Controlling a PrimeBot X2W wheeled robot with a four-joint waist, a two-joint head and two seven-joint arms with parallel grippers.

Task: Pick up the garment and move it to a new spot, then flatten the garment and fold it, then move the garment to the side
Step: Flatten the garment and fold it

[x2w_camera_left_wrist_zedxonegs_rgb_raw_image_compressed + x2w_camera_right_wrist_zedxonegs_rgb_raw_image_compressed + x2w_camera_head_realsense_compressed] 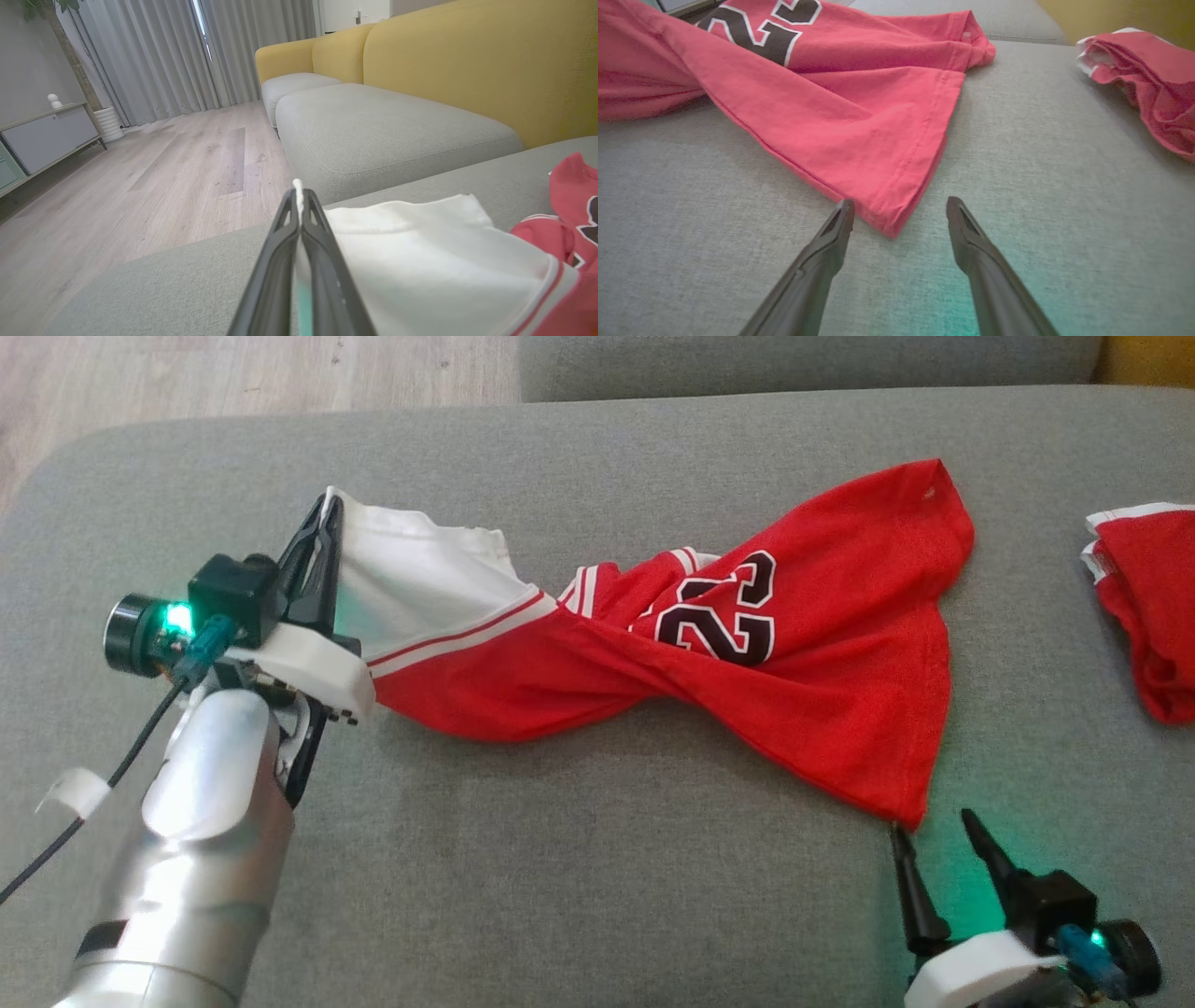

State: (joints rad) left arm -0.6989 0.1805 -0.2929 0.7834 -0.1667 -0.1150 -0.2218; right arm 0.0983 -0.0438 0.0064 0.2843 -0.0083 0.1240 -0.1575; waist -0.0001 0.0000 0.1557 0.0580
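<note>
Red jersey [747, 681], smooth lightweight knit, with a black numeral "23" outlined in white. Lies across the grey seat cushion [560, 859], twisted once near mid-length. Fans out flat toward the right into a broad stitched hem. Narrows toward the left into a white panel edged with red-and-white striped trim. Shows soft diagonal folds over the red body; the white panel [430, 261] is slack, with an uneven top edge.

Left gripper [327, 518]: two long dark fingers pressed fully together, clamping the far left edge of the white panel. A sliver of white cloth stands out past the tips [299, 191]. Holds that edge raised slightly above the cushion.

Right gripper [934, 826]: fingers spread wide, nothing held. Sits low over the cushion at the jersey's lower right hem corner [840, 121]. That corner lies between the two tips [900, 205]; contact with the cloth cannot be determined.

Second red garment [1148, 625] with white trim, bunched in loose folds [1143, 70], well apart to the right on the same cushion.

Cushion surface: fine woven grey fabric, matte, with rounded corners. Beyond it, a mustard-yellow sofa back [467, 60], a pale wood-plank floor [163, 177] and grey pleated curtains [154, 56].
</note>
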